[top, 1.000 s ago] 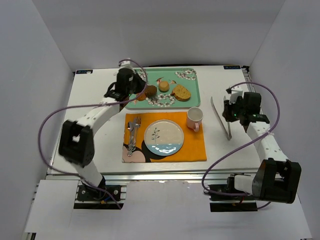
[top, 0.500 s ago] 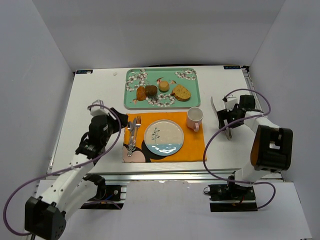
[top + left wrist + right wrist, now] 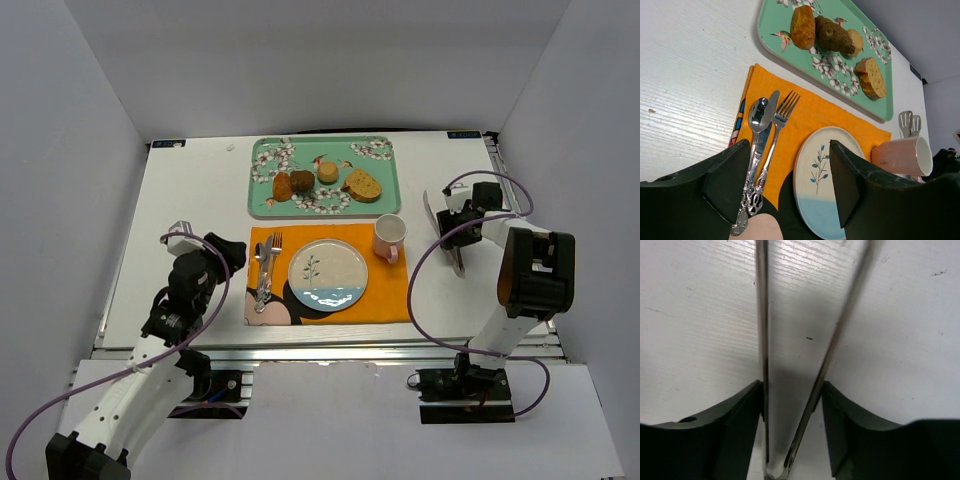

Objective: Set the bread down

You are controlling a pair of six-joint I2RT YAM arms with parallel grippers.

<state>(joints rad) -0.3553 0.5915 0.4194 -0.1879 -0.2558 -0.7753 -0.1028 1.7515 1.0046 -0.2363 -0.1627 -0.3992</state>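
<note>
**Ana:** Golden-brown and D-shaped: is that the bread [image 3: 362,185] at the right end of the teal tray [image 3: 390,185]?

**Ben:** Yes. It lies flat on the tray at the far side of the bench [image 3: 190,200], just right of the pale bun [image 3: 328,172]. Two brown rolls [image 3: 302,181] sit further left. Neither arm is near it.

**Ana:** How do the left jaws stand?

**Ben:** Wide apart, with nothing between them. They hang just left of the orange placemat [image 3: 390,295]. The wrist view looks out between two black fingers [image 3: 727,185] at the cutlery [image 3: 760,115], the plate [image 3: 825,165] and the pink mug [image 3: 900,155]. One of those fingers cuts off part of the plate's right side.

**Ana:** And the right jaws?

**Ben:** Narrowed on the metal tongs [image 3: 443,232], to the right of the mug. In the right wrist view each finger presses the outside of one tong arm, and the arms meet in a V at the bottom edge.

**Ana:** Are the tongs off the bench?

**Ben:** That cannot be told. From above, the wrist and its cable cover the grip. The right wrist view crops the tongs' head away, and in the left wrist view it only peeps out beyond the mug.
</note>
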